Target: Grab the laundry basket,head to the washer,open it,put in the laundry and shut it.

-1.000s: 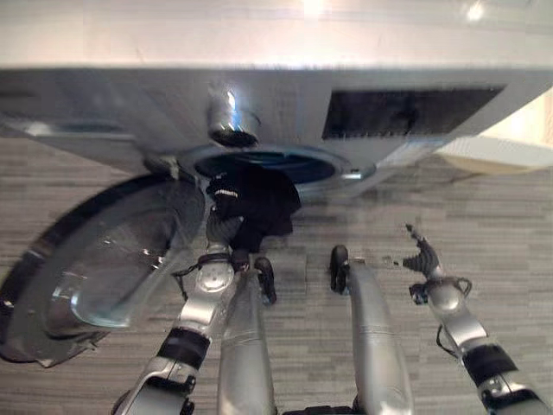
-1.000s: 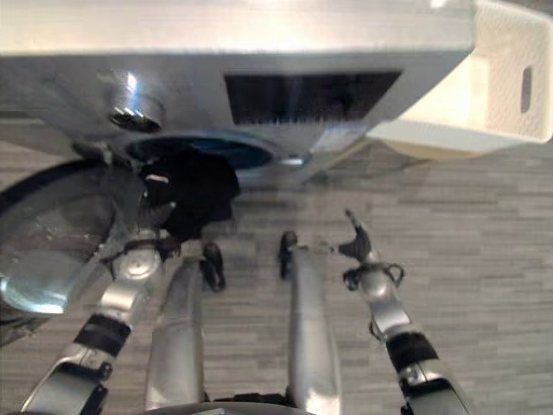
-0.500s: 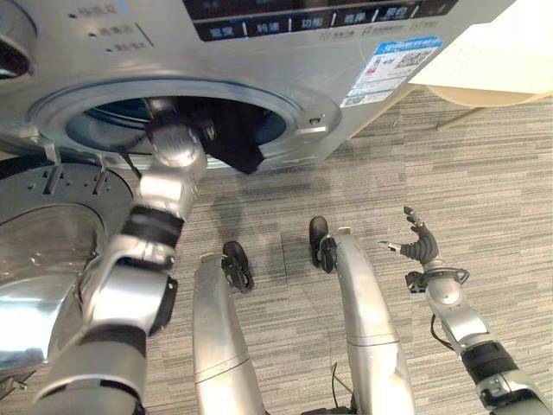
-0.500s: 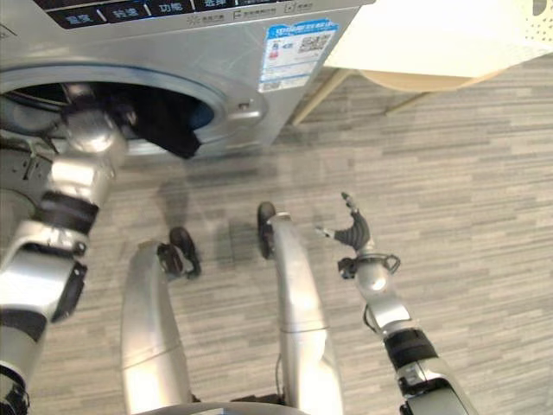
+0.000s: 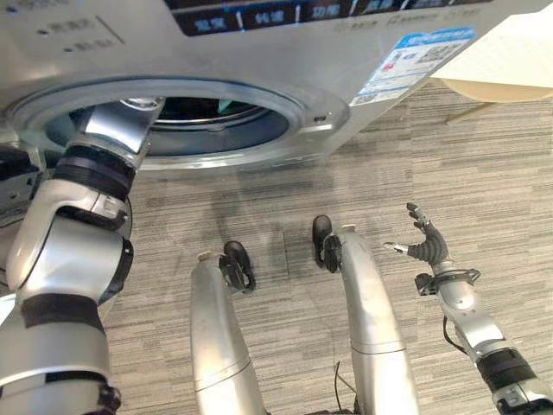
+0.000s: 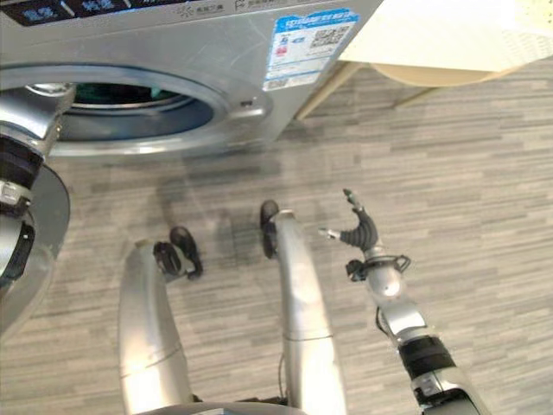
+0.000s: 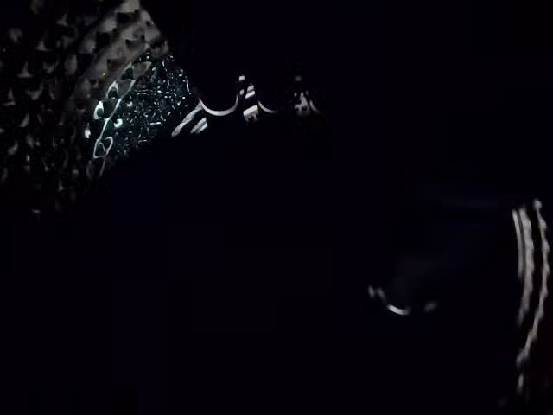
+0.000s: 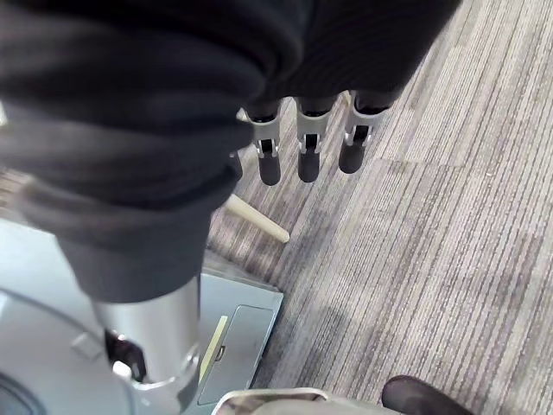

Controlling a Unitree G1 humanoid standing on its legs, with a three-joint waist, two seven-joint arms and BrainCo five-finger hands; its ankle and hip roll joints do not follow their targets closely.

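The washer point(image 5: 259, 60) fills the top of the left eye view, its silver front leaning over the grey striped floor point(image 5: 484, 164). Its round opening point(image 5: 173, 125) sits at the upper left of the frame, and the door is swung away from it. The left arm rises along the left edge of that frame and passes through the opening into the drum, so the left hand is hidden inside. The left wrist view is almost all dark, with a patch of the drum's perforated wall point(image 7: 112, 95) glinting at its upper left and a few pale streaks at the right; whether that hand is clenched, released or grasping laundry cannot be told, and no garment can be made out in the darkness.

The right hand point(image 5: 426, 248) hovers over the floor at the lower right of the left eye view, well apart from the washer, fingers point(image 8: 299, 143) loosely straight, holding nothing.

A pale basket point(image 5: 510, 60) on a wooden-legged seat stands at the upper right, just beside the washer.
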